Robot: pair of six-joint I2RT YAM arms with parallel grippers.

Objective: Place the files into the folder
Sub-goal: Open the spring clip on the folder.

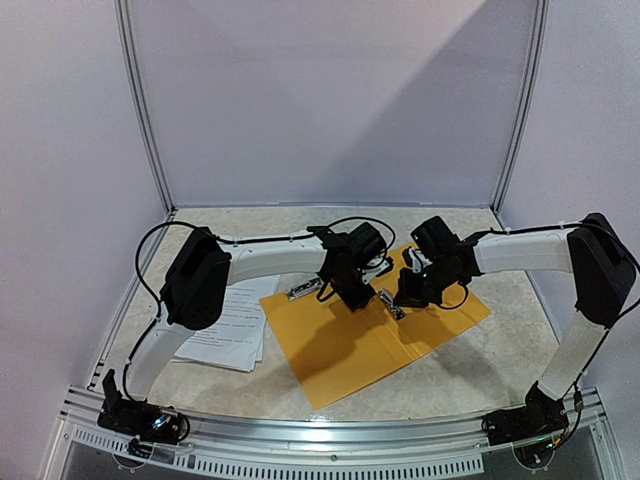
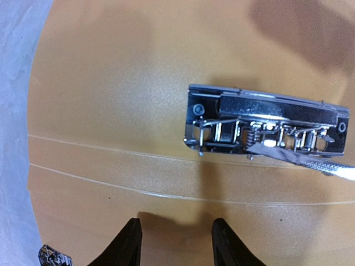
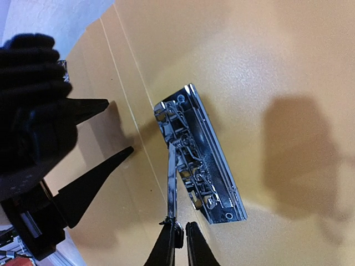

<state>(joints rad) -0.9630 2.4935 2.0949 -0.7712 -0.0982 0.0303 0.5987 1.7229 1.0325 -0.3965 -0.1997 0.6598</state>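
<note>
The right pincer (image 3: 182,227) has its fingers almost together at the tip of the raised lever (image 3: 172,183) of the metal clip (image 3: 208,166); whether they pinch it I cannot tell. The left pincer (image 2: 175,221) hangs open just left of the clip, over the spread orange folder (image 1: 340,350). The files (image 1: 235,325) lie farther left of the clip, outside the folder, apart from both pincers.

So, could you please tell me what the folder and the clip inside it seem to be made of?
The folder looks like orange-yellow plastic with a semi-matte finish: the surface is faintly pebbled, with a soft sheen and straight moulded crease lines. The clip looks like polished metal, probably chromed steel: it shows mirror-bright reflections, a coil spring and rivets.
</note>
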